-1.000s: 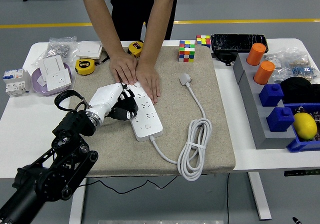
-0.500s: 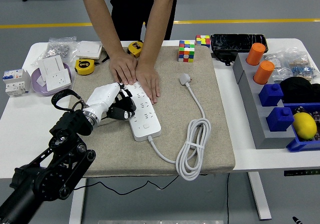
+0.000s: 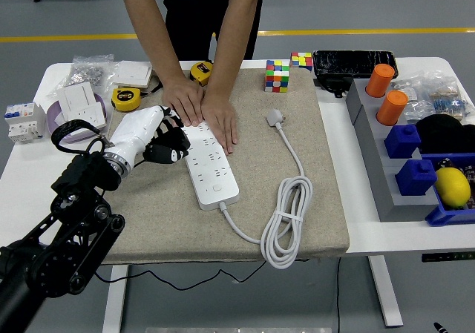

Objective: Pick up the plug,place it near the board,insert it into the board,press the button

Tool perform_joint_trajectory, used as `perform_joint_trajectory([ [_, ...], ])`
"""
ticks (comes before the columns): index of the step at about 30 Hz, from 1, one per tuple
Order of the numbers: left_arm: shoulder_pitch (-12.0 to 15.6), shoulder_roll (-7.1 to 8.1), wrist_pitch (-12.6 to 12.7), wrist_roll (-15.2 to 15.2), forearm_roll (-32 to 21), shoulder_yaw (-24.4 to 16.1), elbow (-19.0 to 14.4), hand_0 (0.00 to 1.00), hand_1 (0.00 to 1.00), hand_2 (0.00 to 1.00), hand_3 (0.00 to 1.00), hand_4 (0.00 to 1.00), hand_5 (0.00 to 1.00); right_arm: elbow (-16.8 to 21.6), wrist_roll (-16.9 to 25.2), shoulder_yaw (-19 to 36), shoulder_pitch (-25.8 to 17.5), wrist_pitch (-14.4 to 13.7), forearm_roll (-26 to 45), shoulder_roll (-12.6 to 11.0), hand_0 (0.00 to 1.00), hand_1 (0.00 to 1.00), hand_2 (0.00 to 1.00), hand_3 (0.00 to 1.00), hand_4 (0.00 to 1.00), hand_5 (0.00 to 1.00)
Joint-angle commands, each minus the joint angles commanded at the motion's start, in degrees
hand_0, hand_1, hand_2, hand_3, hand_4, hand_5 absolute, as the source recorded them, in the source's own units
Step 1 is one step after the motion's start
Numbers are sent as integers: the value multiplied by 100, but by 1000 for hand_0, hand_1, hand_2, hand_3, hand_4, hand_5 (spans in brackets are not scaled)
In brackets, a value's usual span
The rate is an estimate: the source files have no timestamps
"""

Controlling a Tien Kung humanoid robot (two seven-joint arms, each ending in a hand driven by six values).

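While your left hand (image 3: 159, 142) hovers with curled, empty fingers beside the power strip (image 3: 210, 166), you risk bumping the person's hands (image 3: 200, 109) pinning it toward the bench's far edge.

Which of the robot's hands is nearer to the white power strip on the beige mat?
Left. The left hand sits just beside the left edge of the white power strip, fingers curled, holding nothing. The right hand is not in view.
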Motion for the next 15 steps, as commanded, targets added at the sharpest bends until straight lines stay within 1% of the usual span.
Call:
perform_joint_trajectory([
  [4, 34, 78, -27, -3, 0, -151, 173, 331, 236, 404, 557, 659, 2, 0, -9, 25, -5, 0, -15, 1, 909, 765, 743, 770, 998, 998],
  [7, 64, 95, -16, -24, 0, -116, 240, 331, 236, 404, 557, 659, 2, 0, -12, 34, -7, -2, -20, 3, 909, 765, 743, 770, 998, 998],
  [9, 76, 77, 32, -80, 0, -65, 348, 331, 236, 404, 557, 659, 2, 0, -15, 35, -6, 0, -27, 6, 909, 765, 743, 770, 998, 998],
  [10, 81, 71, 39, -107, 0, -43, 398, 376, 393, 473, 524, 793, 174, 0, -15, 25, -3, 1, -23, 6, 910, 765, 743, 771, 998, 998],
  [11, 83, 69, 40, -118, 0, -33, 419, 376, 393, 473, 524, 793, 174, 0, -15, 19, 0, 2, -19, 7, 910, 765, 743, 771, 998, 998],
  [15, 104, 62, 176, -253, 0, 80, 524, 376, 393, 473, 524, 793, 174, 0, -3, -28, 7, -2, 14, -5, 910, 765, 743, 771, 998, 998],
])
